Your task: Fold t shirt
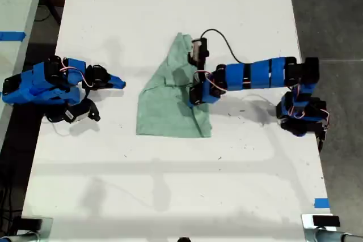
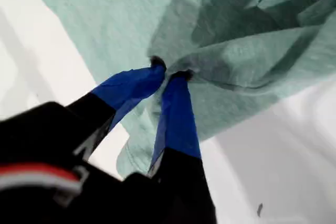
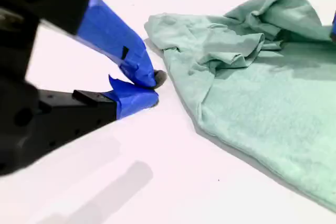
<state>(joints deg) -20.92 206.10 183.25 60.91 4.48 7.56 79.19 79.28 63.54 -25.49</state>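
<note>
one pincer (image 2: 169, 72) pinches the t shirt (image 1: 167, 103) edge.

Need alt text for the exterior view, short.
Overhead view of a white table with a crumpled mint-green t shirt at its centre. My first gripper, reaching in from the exterior view's right, pinches the shirt's cloth. My second gripper rests shut and empty at the view's left, clear of the shirt.
</note>
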